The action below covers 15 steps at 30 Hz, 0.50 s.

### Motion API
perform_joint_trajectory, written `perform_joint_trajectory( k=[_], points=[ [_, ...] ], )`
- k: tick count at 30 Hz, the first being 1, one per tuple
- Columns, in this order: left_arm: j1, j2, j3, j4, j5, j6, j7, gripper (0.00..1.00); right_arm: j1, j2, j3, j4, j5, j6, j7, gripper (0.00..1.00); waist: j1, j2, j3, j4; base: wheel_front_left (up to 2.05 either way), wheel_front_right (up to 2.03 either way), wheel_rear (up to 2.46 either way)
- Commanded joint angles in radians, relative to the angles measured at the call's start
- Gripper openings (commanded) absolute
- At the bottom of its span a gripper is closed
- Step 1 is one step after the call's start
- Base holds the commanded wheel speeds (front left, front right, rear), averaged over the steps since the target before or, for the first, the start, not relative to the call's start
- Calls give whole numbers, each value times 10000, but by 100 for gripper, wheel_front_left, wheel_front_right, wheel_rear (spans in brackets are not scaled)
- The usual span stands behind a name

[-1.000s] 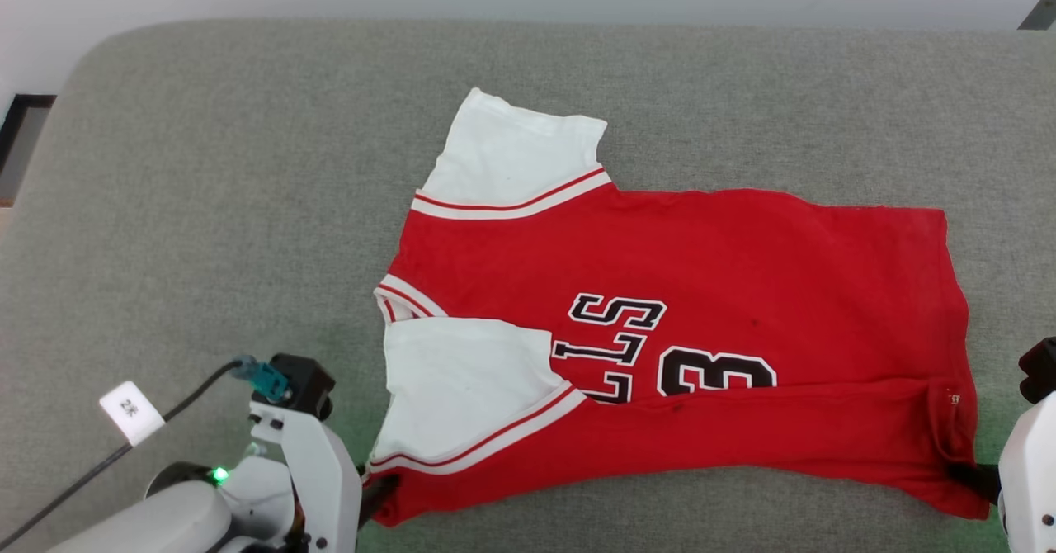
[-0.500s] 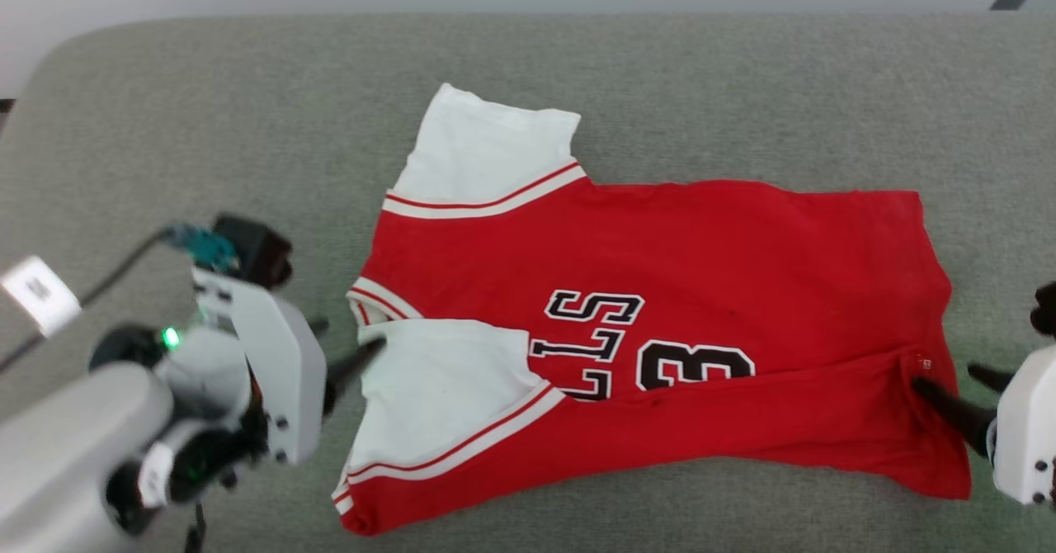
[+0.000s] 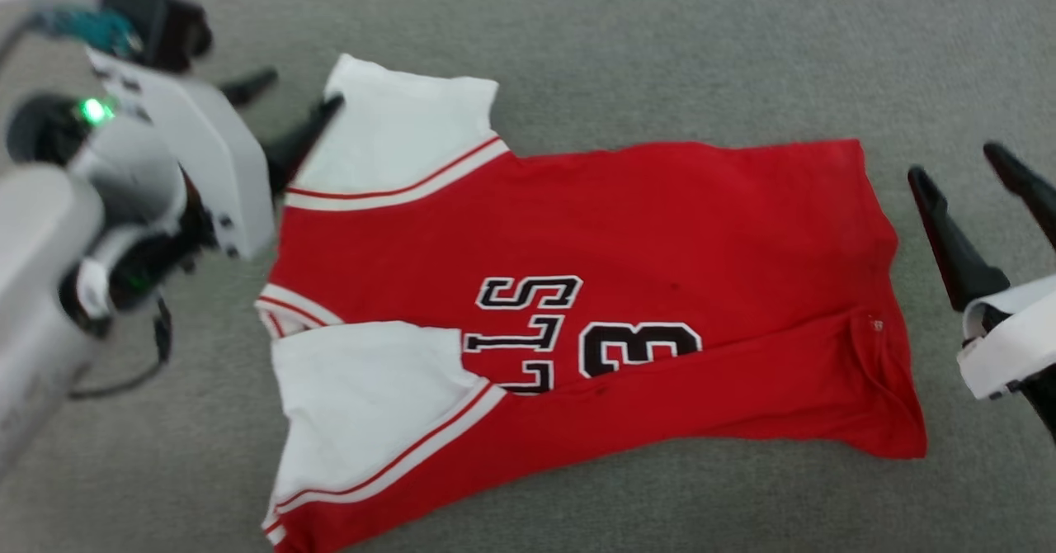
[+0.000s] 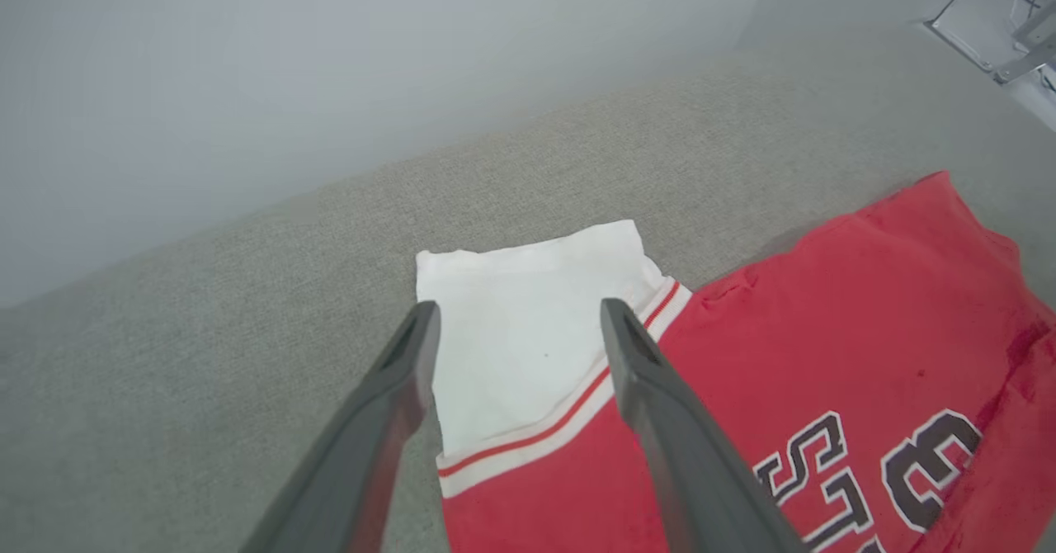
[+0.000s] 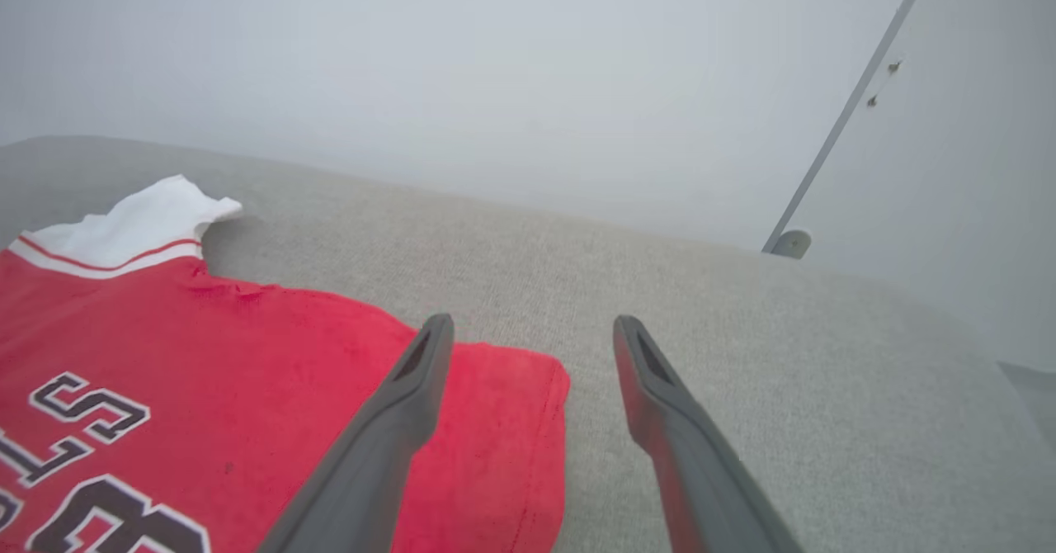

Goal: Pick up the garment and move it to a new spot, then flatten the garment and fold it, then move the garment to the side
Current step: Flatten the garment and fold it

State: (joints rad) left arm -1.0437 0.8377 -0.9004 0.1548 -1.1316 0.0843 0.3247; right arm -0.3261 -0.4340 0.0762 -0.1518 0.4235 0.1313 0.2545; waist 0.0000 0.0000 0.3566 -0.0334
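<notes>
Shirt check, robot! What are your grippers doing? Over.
Left gripper open, at far white sleeve. Right gripper open, beside hem. Shirt flat on cushion, near edge folded over. Nothing in the way.

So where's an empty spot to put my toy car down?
Bare grey cushion lies beyond the garment and along its near edge. Crowded: the far white sleeve by the left pincer, the hem by the right pincer.

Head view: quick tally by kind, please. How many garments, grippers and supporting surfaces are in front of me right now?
garment: 1, red with white sleeves
grippers: 2, the left gripper and the right gripper, both open
grey cushioned surface: 1, under the garment
Total: 4
</notes>
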Motion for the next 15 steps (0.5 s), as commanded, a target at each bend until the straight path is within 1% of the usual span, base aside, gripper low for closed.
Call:
perform_joint_trajectory(
  k=[1, 3, 7, 11, 15],
  points=[
    [-244, -123, 48, 305, 114, -164, -97, 100, -125, 163, -14, 10, -203, -11, -457, 100, 0, 0, 521, -515, 0, 0, 0],
    [-637, -271, 93, 877, 260, -428, -207, 100, -220, 400, -1, 16, -492, -11, -1150, 100, 0, 0, 753, -723, 0, 0, 0],
    [-1226, -518, 91, 2012, 355, -818, -93, 100, -257, 841, 14, 77, -781, -11, -1967, 100, 0, 0, 1197, -1123, 0, 0, 0],
    [-1680, -661, -114, 3044, 416, -1131, 470, 100, -256, 1085, 61, 154, -863, -11, -2226, 100, 0, 0, 1544, -1455, 0, 0, 0],
    [-2059, -776, -270, 3954, 431, -1284, 1063, 100, -293, 1199, 89, 154, -840, -11, -2294, 100, 0, 0, 1780, -1663, 0, 0, 0]
  ],
)
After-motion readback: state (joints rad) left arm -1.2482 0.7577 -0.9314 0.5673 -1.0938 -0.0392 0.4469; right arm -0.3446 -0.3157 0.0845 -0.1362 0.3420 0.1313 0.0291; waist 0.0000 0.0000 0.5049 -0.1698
